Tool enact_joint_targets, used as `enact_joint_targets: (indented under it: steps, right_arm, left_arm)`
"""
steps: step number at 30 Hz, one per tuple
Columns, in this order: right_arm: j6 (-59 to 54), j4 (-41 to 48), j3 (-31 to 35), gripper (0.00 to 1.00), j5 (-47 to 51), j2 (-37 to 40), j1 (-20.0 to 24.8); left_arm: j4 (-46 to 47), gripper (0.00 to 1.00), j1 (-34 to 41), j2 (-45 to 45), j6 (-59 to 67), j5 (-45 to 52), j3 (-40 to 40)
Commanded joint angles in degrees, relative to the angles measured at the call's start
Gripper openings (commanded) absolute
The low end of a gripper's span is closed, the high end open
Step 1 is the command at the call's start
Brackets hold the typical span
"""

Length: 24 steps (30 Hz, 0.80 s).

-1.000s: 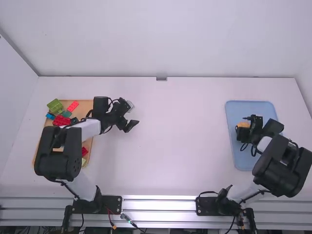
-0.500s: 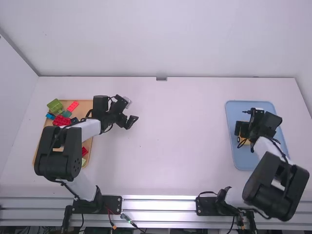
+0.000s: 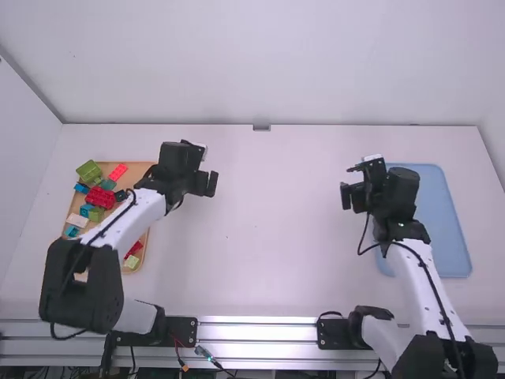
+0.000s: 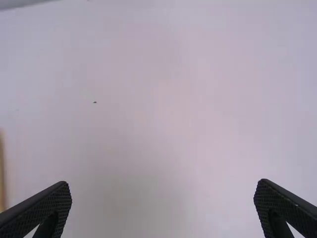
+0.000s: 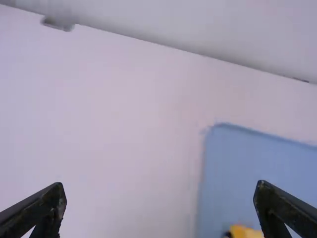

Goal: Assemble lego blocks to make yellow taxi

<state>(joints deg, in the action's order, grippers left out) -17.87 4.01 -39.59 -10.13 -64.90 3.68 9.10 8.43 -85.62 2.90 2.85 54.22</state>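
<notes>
Silver metal rails (image 3: 260, 328) run along the nearest edge, with the black bases of both arms mounted there. Just past them, at the near end of a tan wooden tray (image 3: 137, 169) on the left of the white desk (image 3: 268, 237), lie a pale green block (image 3: 132, 262) and a small red block (image 3: 136, 248). A teal block (image 3: 71, 230) and a white block (image 3: 77, 220) come next, then an olive block (image 3: 96, 214) beside a blue block (image 3: 85, 210). Over on the right, a yellow piece (image 5: 245, 232) with something dark at its side sits on the light blue tray (image 3: 442, 229); only part of it can be seen, near one finger of the right hand. That right hand (image 3: 352, 199) is over the desk, just left of the blue tray, its fingers spread with nothing between them. The left hand (image 3: 205, 189) is also spread and empty, over the desk just right of the wooden tray. Deeper in that tray are a big red block (image 3: 99, 197), a dark green block (image 3: 108, 185), a coral-red block (image 3: 118, 172) and a bulky green block (image 3: 89, 171). Beyond the desk's far edge rises a white wall (image 3: 260, 63).
</notes>
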Motion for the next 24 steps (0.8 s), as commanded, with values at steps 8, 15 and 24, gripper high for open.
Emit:
enact_joint_targets:
  steps: [8,15,24]
  right_arm:
    - [4.7,-1.7,0.3,0.97,1.3,1.7,-8.3]
    - [9.9,-4.0,5.5,0.87,6.6,6.9,-3.7]
    - [17.9,-4.0,15.2,0.7,10.1,16.6,-3.7]
  left_arm:
    - [8.6,0.97,6.6,16.2,-2.9,-13.1,-0.2]
    - [3.5,0.88,1.5,21.3,-2.9,-8.0,-5.3]
    - [-6.0,0.71,-7.9,30.7,-2.9,-2.9,-14.8]
